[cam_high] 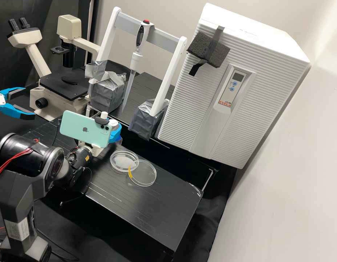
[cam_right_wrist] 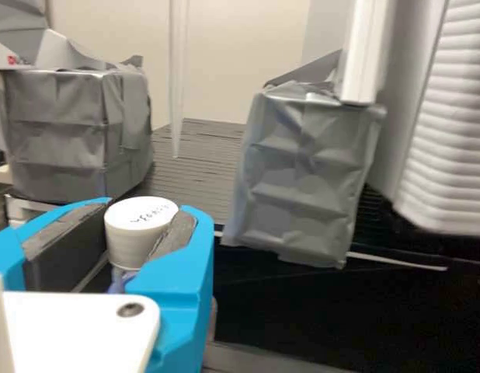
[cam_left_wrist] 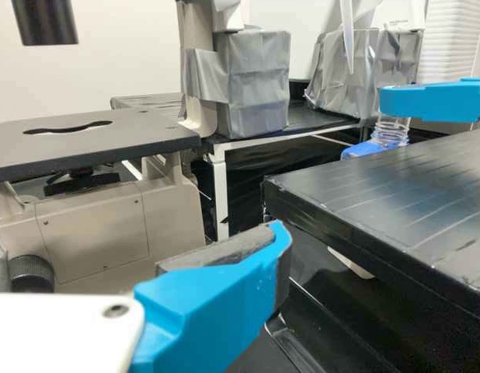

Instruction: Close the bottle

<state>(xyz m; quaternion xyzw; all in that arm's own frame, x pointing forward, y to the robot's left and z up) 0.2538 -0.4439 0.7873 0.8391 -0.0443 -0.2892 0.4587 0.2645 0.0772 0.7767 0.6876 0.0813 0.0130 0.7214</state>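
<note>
My right gripper (cam_right_wrist: 133, 227) is shut on a white screw cap (cam_right_wrist: 140, 220), which stands upright between the blue fingers. In the high view that gripper (cam_high: 117, 131) sits at the back edge of the black platform, behind a mint phone (cam_high: 84, 128) mounted on the wrist. The left wrist view shows a clear bottle's threaded neck (cam_left_wrist: 393, 130) just beneath a blue finger (cam_left_wrist: 434, 99) of the right gripper; I cannot tell if cap and neck touch. My left gripper (cam_high: 29, 102) stands open at the far left, beside the microscope, holding nothing.
A microscope (cam_high: 55, 87) stands at the back left. A pipette (cam_high: 135, 62) hangs on a white stand with tape-wrapped feet (cam_high: 106, 89). A big white ribbed machine (cam_high: 234, 83) fills the right. Two petri dishes (cam_high: 124, 160) (cam_high: 143, 173) lie on the black platform (cam_high: 157, 207).
</note>
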